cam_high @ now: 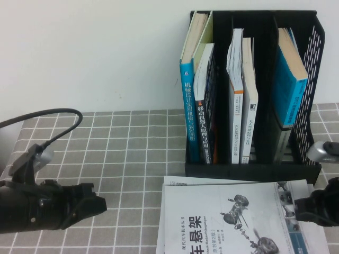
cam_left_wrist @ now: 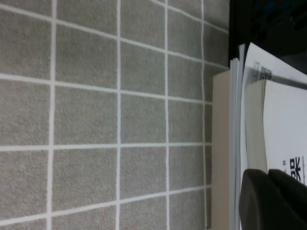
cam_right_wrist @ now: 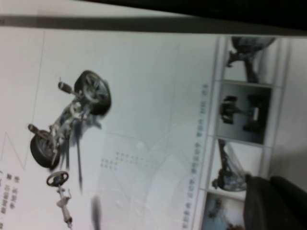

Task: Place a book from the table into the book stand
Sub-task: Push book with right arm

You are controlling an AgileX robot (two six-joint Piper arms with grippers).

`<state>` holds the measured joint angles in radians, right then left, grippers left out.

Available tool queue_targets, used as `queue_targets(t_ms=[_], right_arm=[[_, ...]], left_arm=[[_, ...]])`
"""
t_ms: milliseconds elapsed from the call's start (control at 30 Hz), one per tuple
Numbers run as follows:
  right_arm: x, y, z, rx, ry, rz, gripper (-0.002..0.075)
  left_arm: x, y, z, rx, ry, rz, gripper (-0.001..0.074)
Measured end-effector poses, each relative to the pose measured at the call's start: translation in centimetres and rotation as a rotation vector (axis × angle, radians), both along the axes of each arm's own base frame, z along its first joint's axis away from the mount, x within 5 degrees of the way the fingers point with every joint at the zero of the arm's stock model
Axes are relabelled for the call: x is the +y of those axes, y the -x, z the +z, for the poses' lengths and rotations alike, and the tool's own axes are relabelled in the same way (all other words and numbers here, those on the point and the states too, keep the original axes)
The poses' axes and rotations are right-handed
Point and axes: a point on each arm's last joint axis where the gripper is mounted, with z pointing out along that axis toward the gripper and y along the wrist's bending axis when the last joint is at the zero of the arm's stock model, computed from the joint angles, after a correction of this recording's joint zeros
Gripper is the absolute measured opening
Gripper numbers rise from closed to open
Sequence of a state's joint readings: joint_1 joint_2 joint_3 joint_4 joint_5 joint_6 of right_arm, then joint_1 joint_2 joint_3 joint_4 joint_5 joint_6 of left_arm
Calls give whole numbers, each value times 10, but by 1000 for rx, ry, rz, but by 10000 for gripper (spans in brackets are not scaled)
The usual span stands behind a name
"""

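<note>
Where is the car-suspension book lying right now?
In the high view, the book lies flat on the table just in front of the book stand, between the left gripper and the right gripper.

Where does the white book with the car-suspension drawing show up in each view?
High view: the book lies flat on the table, in front of the book stand.
Left wrist view: its edge and cover beside the grid cloth.
Right wrist view: cover fills the picture.
Shared landmark: the suspension drawing.

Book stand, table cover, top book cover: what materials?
Book stand: looks like matte black plastic, perforated mesh sides. Table: grey woven cloth, white grid lines, fuzzy texture. Book: white paper cover with a slight sheen, printed drawing.
</note>
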<state>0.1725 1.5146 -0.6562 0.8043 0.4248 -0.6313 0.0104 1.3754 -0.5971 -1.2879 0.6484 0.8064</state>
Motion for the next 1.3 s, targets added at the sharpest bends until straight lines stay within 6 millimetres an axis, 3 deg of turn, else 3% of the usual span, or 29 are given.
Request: queue_targets(t_ms=[200,467,867,1033,1300], right_arm=[[1,-1,0,-30,12,21,-3],[-7,-1,17,-144,100,24,-3],[-16,0,13,-118,202,6,-3],[-14,1,-1,-29,199,14,-3],[-7,-1,-1,-31,121,17,-3]], left_arm=[[-2,1,-1,9,11,-21,-3],[-2,1,-2,16,18,-30,-3],[-2,1,-2,15,17,-32,-3],[-2,1,-2,15,17,-32,-3],[-2,1,-2,15,15,-33,-3]])
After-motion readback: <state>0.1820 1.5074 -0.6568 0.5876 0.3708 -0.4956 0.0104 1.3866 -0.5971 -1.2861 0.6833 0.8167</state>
